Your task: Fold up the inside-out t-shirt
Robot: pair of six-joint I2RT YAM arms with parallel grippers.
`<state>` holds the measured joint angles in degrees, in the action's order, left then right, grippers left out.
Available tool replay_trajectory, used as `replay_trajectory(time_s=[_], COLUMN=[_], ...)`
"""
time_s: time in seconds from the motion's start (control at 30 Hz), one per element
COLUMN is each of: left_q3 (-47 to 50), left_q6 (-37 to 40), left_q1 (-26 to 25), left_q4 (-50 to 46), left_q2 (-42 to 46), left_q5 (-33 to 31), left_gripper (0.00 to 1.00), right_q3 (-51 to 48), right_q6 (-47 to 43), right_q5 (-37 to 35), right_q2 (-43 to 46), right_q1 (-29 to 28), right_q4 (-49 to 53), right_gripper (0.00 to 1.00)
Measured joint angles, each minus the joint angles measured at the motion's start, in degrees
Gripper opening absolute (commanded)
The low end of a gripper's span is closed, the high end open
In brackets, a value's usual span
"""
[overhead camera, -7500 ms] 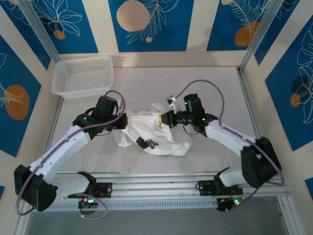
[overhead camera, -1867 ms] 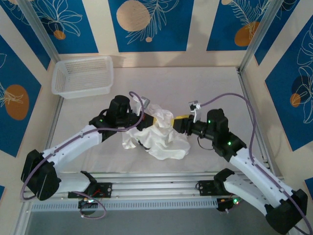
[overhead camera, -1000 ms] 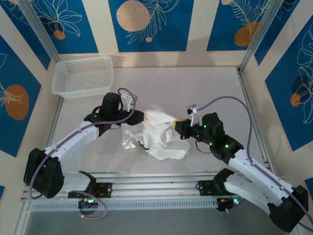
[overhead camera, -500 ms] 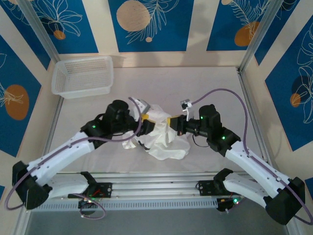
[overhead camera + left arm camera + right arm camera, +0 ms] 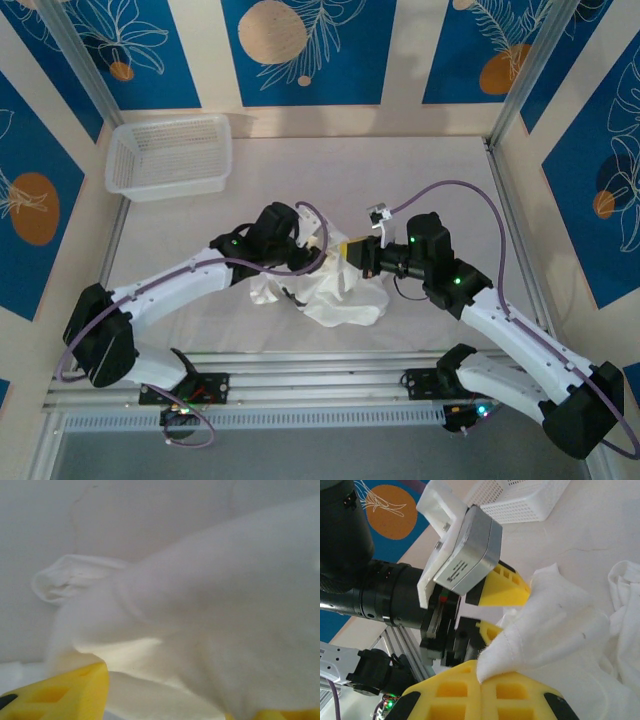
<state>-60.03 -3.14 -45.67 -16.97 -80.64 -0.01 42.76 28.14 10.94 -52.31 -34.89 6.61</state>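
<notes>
The right hand (image 5: 481,674) is pinching a stitched edge of the inside-out t-shirt (image 5: 555,625), its yellow fingers pressed together on the cloth. Its own wrist camera is showing this grip plainly. That same view is looking straight at the left hand (image 5: 499,609), whose two yellow fingers are standing apart with the cloth lying against them. The left wrist camera is adding the inside of that gap: one yellow finger (image 5: 65,692) is sitting at the lower left, a sliver of the other is at the lower right, and white fabric is bulging between them. From above the fingers are too small to judge. Both hands are meeting nose to nose over the crumpled shirt, which is lying in a heap on the desk (image 5: 430,170), toward its near edge. The white mesh basket (image 5: 168,153) is sitting well apart in the far left corner.
</notes>
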Motion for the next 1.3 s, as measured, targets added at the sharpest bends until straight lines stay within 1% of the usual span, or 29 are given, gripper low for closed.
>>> replay_trajectory(time_s=[0.03, 0.07, 0.1, 0.13, 0.17, 0.23, 0.3, 0.53, 0.57, 0.67, 0.7, 0.77, 0.83, 1.03, 1.13, 1.3], left_q3=[0.00, 0.00, 0.00, -0.02, -0.02, -0.04, -0.07, -0.28, -0.28, 0.13, 0.76, 2.38, 3.87, 4.68, 4.70, 4.87], left_q6=[-0.46, -0.83, -1.09, -1.38, -1.44, -1.25, -1.60, -4.37, -4.33, -3.26, -2.95, -2.23, -1.25, 2.05, 3.06, 3.80], left_q1=[0.00, 0.00, 0.00, 0.02, 0.07, 0.22, 0.63, 4.44, 4.66, 4.68, 4.44, 3.72, 2.86, 1.68, 1.22, 0.35], left_q4=[0.00, 0.00, -0.02, 0.00, 0.00, 0.09, 0.33, 1.09, 1.11, 2.25, 3.15, 4.68, 5.75, 9.51, 11.93, 15.78], left_q2=[0.02, 0.13, 0.37, 0.72, 1.29, 2.62, 4.04, 7.17, 7.54, 7.89, 7.89, 7.80, 7.23, 0.90, -1.36, -3.34], left_q5=[-1.38, -2.95, -4.22, -5.01, -5.38, -5.31, -4.13, 5.66, 7.34, 13.09, 14.62, 15.89, 16.09, 15.61, 14.05, 8.61], left_gripper=[0.40, 0.29, 0.14, 0.02, 0.00, 0.00, 0.00, 0.00, 0.04, 0.28, 0.32, 0.38, 0.40, 0.53, 0.57, 0.60], right_q3=[0.00, 0.00, 0.00, 0.00, 0.00, 0.00, 0.00, -0.09, -0.13, -0.13, -0.13, -0.13, -0.13, -0.11, -0.11, -0.11], right_q6=[-0.17, -0.31, -0.39, -0.44, -0.59, -0.85, -1.22, -4.24, -4.48, -4.94, -5.07, -5.29, -5.29, -5.29, -5.29, -5.29], right_q5=[0.00, 0.00, 0.00, 0.00, 0.00, 0.00, -0.02, -3.19, -3.45, -3.65, -3.67, -3.67, -3.65, -3.63, -3.63, -3.63], right_q2=[0.00, 0.00, 0.00, 0.00, 0.00, 0.00, 0.00, -0.33, -0.42, -0.48, -0.48, -0.48, -0.48, -0.48, -0.48, -0.48], right_q1=[0.00, 0.00, 0.00, 0.00, 0.00, 0.00, 0.00, 0.00, 0.00, 0.00, 0.00, 0.00, 0.00, 0.00, 0.00, 0.00], right_q4=[0.13, 0.35, 0.48, 0.59, 0.68, 0.76, 0.76, 3.52, 3.82, 4.48, 4.57, 4.61, 4.61, 4.81, 5.09, 5.09], right_gripper=[0.00, 0.00, 0.00, 0.00, 0.00, 0.00, 0.00, 0.00, 0.00, 0.00, 0.00, 0.00, 0.00, 0.00, 0.00, 0.00])
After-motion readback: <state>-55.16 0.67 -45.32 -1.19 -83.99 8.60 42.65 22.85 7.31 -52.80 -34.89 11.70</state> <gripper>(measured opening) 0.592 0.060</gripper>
